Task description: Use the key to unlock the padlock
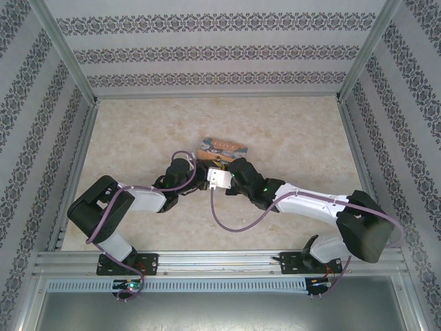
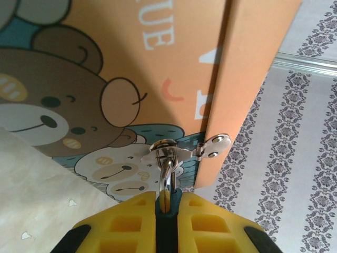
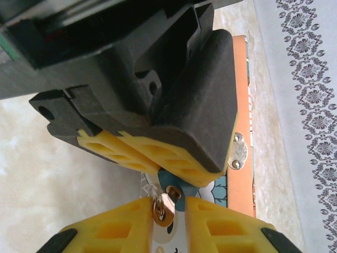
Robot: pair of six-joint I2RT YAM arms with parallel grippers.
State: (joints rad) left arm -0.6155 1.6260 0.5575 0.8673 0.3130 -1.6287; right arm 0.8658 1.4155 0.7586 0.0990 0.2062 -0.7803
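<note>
Found padlock (image 3: 169, 181) hanging by its shackle from hasp (image 2: 179, 150) of the box (image 2: 158, 63), pinched tight in left gripper (image 2: 168, 211). Found right gripper (image 3: 168, 224) narrow around key (image 3: 164, 208); cannot confirm firm grip. Recommend squaring key to keyway, holding body steady, turning gently. Noted thin polished steel shackle, brassy flat key, glossy printed box.

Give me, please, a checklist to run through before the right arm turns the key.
1. Left fingers clamped on the padlock: ok.
2. Shackle threaded through the hasp of the box: ok.
3. Key between the right fingers: ok.
4. Right fingers gripping the key firmly: cannot tell.
5. Key seated fully in the padlock: cannot tell.
</note>
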